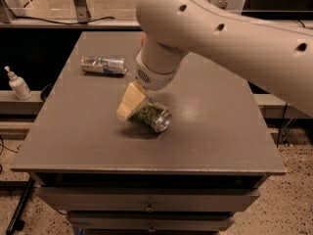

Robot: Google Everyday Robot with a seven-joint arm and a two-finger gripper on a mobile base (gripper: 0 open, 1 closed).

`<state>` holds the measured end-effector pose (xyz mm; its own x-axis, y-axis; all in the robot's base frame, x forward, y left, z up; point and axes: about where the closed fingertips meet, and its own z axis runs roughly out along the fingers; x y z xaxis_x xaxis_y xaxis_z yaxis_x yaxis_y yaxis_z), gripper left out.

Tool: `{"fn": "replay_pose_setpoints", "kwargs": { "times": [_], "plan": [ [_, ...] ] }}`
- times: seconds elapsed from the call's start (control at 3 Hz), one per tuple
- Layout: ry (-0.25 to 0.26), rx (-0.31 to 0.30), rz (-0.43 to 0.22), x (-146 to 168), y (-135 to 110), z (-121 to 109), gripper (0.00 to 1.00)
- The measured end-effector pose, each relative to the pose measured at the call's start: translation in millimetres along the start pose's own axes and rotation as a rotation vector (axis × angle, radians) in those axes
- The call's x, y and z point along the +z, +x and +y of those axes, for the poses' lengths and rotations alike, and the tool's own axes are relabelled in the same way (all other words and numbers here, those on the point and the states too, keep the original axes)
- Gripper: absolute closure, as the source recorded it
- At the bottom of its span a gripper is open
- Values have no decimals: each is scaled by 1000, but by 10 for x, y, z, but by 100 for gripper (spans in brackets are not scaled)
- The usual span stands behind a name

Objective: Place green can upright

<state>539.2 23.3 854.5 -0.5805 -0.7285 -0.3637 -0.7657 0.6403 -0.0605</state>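
Note:
The green can point(152, 115) lies on its side near the middle of the grey table point(220, 141), its silver end facing the front right. My gripper point(131, 105) hangs from the big white arm and sits low at the can's left end, touching or covering it. The far part of the can is hidden behind the gripper.
A silver-and-blue can point(103, 65) lies on its side at the back left of the table. A white pump bottle point(17, 84) stands on a ledge left of the table. The arm covers the back middle of the table. Drawers sit below the front edge.

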Motion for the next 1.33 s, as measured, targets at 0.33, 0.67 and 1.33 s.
{"fn": "replay_pose_setpoints", "kwargs": {
  "times": [0.33, 0.67, 1.33],
  "plan": [
    [7, 53, 14, 137, 45, 74, 17],
    [20, 81, 18, 202, 63, 108, 41],
    [58, 99, -11, 85, 8, 30, 87]
  ]
}}
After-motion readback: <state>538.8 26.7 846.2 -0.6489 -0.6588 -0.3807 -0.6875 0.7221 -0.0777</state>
